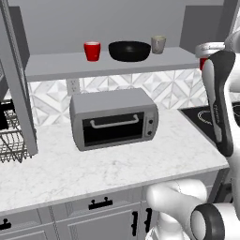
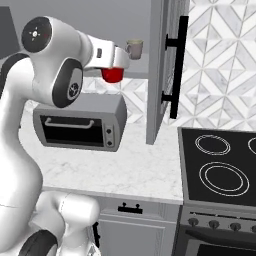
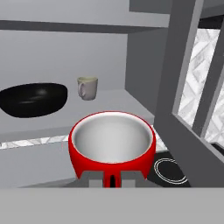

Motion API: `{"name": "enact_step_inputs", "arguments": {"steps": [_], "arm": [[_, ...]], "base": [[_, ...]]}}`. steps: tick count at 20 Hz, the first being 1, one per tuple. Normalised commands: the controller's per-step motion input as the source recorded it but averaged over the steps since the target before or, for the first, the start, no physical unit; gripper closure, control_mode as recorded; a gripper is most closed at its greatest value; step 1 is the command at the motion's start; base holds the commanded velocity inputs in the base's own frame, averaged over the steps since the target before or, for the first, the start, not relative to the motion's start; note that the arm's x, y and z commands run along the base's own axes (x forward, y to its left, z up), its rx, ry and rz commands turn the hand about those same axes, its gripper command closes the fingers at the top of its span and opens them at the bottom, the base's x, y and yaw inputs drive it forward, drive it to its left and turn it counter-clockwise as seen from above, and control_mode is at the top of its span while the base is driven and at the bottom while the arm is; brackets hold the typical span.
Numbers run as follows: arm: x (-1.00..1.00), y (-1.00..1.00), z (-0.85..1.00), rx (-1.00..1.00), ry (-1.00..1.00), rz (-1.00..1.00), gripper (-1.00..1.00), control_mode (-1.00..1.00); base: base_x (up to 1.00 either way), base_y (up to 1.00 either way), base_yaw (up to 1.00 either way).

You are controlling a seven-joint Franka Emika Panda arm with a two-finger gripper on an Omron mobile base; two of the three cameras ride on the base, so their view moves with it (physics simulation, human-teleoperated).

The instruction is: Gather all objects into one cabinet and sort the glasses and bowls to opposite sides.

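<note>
the gripper (image 3: 113, 178) pinches a red cup (image 3: 112, 148), empty and upright, just short of the cabinet shelf (image 3: 113, 105). ahead on that shelf sit the grey-beige cup (image 3: 87, 88), the black bowl (image 3: 33, 99) to its left, and another red cup (image 1: 92, 50) farther left.

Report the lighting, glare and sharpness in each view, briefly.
Left base view: flat, even light; faint sheen on the wide glossy black bowl; mildly soft. Right base view: bright white arm, dim cabinet interior behind the small grey-beige cup. Hand view: the held red cup with white inside looms large; soft highlight on the bowl; no blur.
</note>
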Motion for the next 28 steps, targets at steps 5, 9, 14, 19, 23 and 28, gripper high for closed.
{"name": "enact_step_inputs", "arguments": {"steps": [5, 9, 14, 19, 23, 28], "arm": [[0.78, -0.04, 0.0, 0.0, 0.0, -0.02, 1.0, -1.0], [0.72, -0.38, -0.07, 0.0, 0.0, -0.09, 1.0, -1.0], [0.81, -0.24, -0.01, 0.0, 0.0, -0.07, 1.0, -1.0], [0.7, 0.0, -0.01, 0.0, 0.0, -0.01, 1.0, -1.0], [0.61, -0.26, -0.02, 0.0, 0.0, 0.0, 1.0, -1.0], [0.56, -0.34, -0.08, 0.0, 0.0, 0.0, 1.0, -1.0]], "base": [[0.0, 0.0, 0.0], [0.0, 0.0, 0.0], [0.0, 0.0, 0.0], [0.0, 0.0, 0.0], [0.0, 0.0, 0.0], [0.0, 0.0, 0.0]]}}
